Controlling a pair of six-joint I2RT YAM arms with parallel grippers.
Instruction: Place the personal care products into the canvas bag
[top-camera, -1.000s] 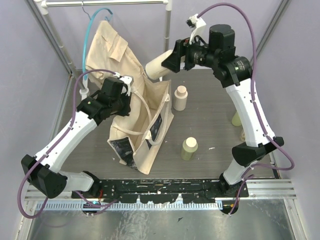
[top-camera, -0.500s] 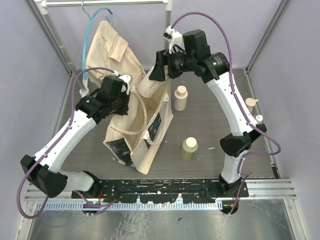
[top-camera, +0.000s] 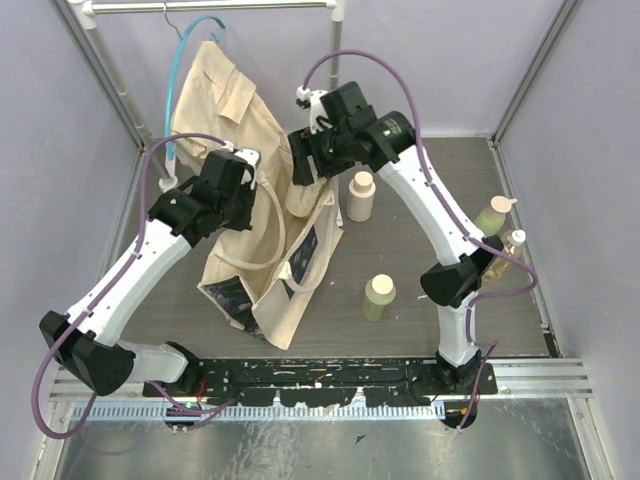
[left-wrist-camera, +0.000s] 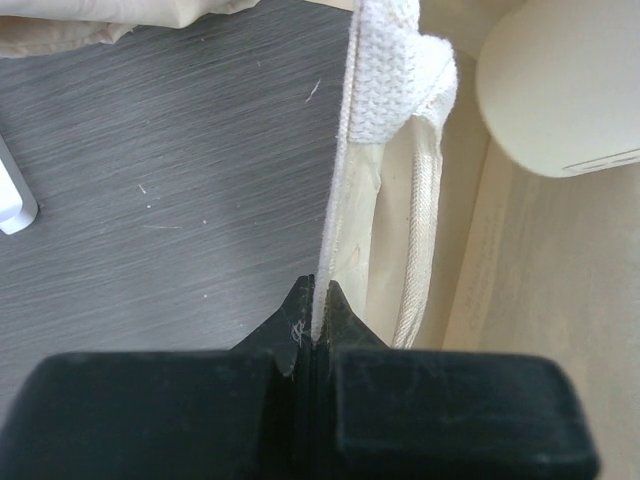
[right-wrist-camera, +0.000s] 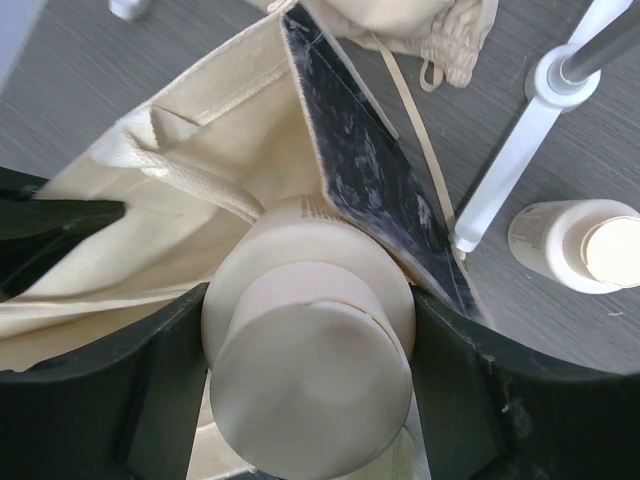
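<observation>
The canvas bag stands open at mid-left, its dark printed panel facing the right. My left gripper is shut on the bag's rim strap and holds the mouth open. My right gripper is shut on a cream bottle, cap up, with its base inside the bag's mouth beside the dark panel. The bottle's base shows in the left wrist view. Another cream bottle and a yellow-green one stand right of the bag. Two more bottles stand at the far right.
A tan shirt on a teal hanger hangs from a rack behind the bag. The rack's white pole stands close beside the bag and the nearby cream bottle. Purple walls close in the sides.
My right arm has swung left and down with the cream bottle, from above the table's back to the bag's mouth. My left gripper has kept its hold on the rim.
</observation>
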